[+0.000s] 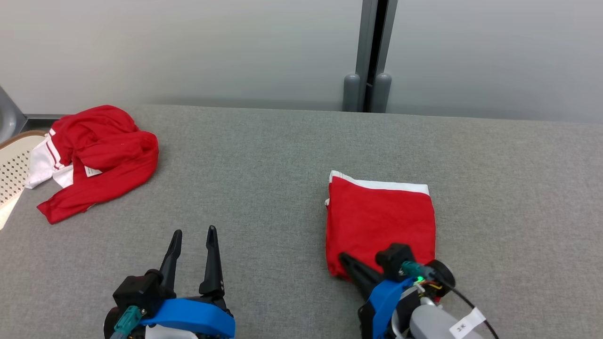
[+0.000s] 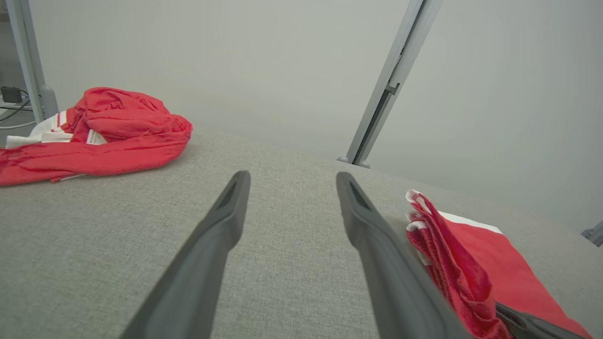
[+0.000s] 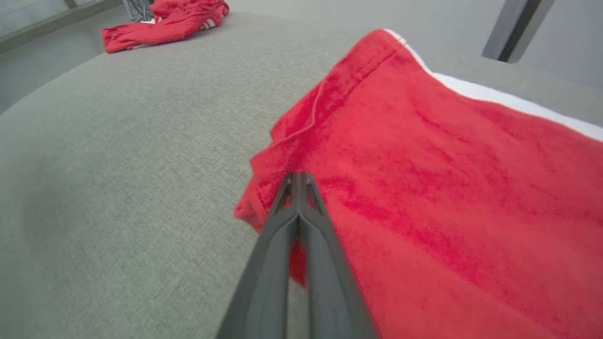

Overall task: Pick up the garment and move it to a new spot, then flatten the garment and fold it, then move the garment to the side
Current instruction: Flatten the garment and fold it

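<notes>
Grey table (image 1: 264, 155), grey post (image 1: 372, 56), white basket (image 1: 14, 165)

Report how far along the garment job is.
Done: the folded garment lies flat as a neat rectangle on the table. In hand: the right gripper is shut at its near corner, apparently pinching the cloth; the left gripper is open, holding nothing. Left: moving it to the side. A second, crumpled garment lies untouched at far left.

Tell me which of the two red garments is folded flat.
The folded garment is the right-hand one, a neat rectangle with a white far edge, pinched by the right tool. The crumpled garment lies heaped at far left.
</notes>
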Robot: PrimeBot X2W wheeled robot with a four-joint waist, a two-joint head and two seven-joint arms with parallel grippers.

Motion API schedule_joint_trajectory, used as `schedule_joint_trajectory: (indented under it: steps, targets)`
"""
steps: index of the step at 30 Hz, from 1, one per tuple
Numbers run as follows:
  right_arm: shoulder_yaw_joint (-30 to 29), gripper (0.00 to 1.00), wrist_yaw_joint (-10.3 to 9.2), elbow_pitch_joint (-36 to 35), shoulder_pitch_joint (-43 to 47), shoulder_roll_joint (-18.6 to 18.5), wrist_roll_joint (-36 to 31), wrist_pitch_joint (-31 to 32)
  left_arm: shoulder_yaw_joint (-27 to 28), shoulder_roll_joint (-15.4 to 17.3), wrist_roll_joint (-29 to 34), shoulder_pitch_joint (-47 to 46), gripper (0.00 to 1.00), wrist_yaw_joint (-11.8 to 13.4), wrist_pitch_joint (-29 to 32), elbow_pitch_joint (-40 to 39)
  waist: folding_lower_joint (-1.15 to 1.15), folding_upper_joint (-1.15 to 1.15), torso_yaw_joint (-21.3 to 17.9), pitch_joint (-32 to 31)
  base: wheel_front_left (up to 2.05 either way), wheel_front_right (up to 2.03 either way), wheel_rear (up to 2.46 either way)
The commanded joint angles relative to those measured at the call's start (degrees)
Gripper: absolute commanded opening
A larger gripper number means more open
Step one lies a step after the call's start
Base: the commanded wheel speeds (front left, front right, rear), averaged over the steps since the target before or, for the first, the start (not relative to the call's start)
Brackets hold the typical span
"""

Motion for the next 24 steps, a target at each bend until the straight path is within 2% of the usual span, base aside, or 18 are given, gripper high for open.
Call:
schedule_joint_trajectory:
  steps: [1,8,16,21,22,23,24]
  targets:
    - [1.85,0.0,0.0,-0.34,-0.52,0.02,0.64,0.31,0.32,0.02,0.39,-0.89,1.0,-0.07,-0.17,0.13,0.0,0.0,0.24,0.13,0.0,0.0,0.0]
    - [11.06,0.0,0.0,0.95,-1.52,-0.01,3.74,1.2,1.34,-0.45,-0.12,-0.66,1.0,-0.56,-0.17,0.71,0.0,0.0,0.76,0.56,0.0,0.0,0.0]
    - [13.24,0.0,0.0,0.87,-3.37,0.03,4.92,-0.43,3.57,-0.47,1.93,-0.96,1.0,-1.2,-0.17,2.23,0.0,0.0,-0.1,0.35,0.0,0.0,0.0]
    - [12.2,0.25,0.0,-2.64,-3.34,0.02,3.87,-0.85,5.24,-0.37,4.08,-1.05,1.0,-1.44,-0.16,2.95,0.0,0.0,-1.29,-0.4,0.0,0.0,0.0]
    - [11.4,0.33,0.0,-3.9,-3.23,0.03,3.46,-0.86,5.64,-0.4,4.34,-1.05,1.0,-1.54,-0.16,3.2,0.0,0.0,-1.55,-0.49,0.0,0.0,0.0]
    - [10.59,0.46,0.0,-4.96,-2.84,0.01,2.94,-0.84,6.03,-0.45,4.69,-1.07,1.0,-1.64,-0.17,3.4,0.0,0.0,-1.82,-0.65,0.0,0.0,0.0]
    - [9.66,0.53,0.0,-6.06,-2.31,0.02,2.37,-0.84,6.37,-0.51,5.02,-1.04,1.0,-1.8,-0.16,3.56,0.0,0.0,-2.06,-0.81,0.0,0.0,0.0]
